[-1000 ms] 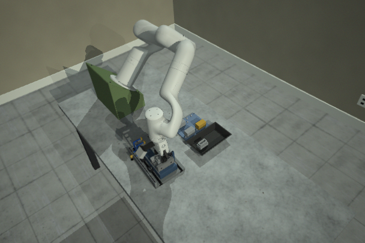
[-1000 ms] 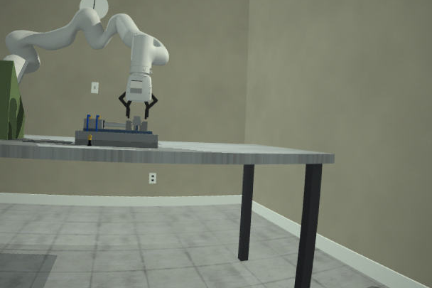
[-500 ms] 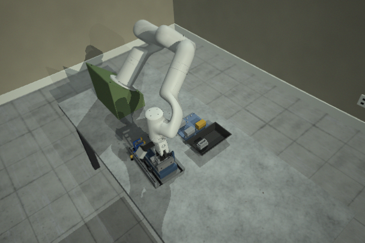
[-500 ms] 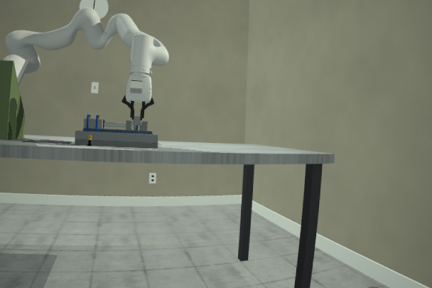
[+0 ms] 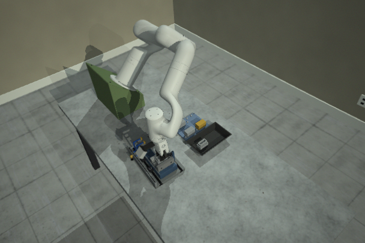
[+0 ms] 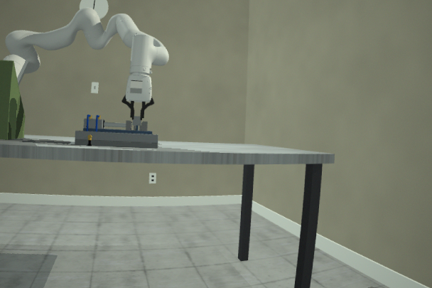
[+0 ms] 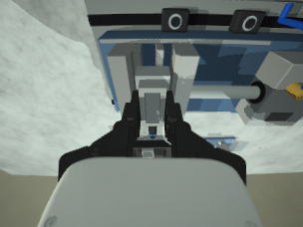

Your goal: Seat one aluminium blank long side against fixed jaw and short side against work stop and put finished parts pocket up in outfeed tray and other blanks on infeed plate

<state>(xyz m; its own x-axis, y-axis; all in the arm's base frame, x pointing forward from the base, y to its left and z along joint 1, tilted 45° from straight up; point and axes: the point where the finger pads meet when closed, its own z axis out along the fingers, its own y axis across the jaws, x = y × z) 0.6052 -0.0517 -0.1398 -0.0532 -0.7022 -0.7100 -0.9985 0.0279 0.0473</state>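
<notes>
My gripper (image 7: 152, 101) reaches down into the vise opening and is shut on a grey finished part (image 7: 151, 106) with a recess in its top. The part sits between the fixed jaw (image 7: 120, 75) and the moving jaw (image 7: 185, 70). In the top view the gripper (image 5: 163, 156) stands over the blue vise. The exterior view shows the fingers (image 6: 138, 118) down at jaw height. An aluminium blank (image 5: 189, 131) and a brass blank (image 5: 200, 124) lie on the blue infeed plate. Another finished part (image 5: 202, 143) lies pocket up in the black outfeed tray (image 5: 210, 138).
The vise's cylinder with blue hoses (image 5: 138, 143) is at the end away from the fixed jaw. The green arm mount (image 5: 115, 92) stands behind the vise. The table edge runs close in front of the vise base (image 6: 117, 139).
</notes>
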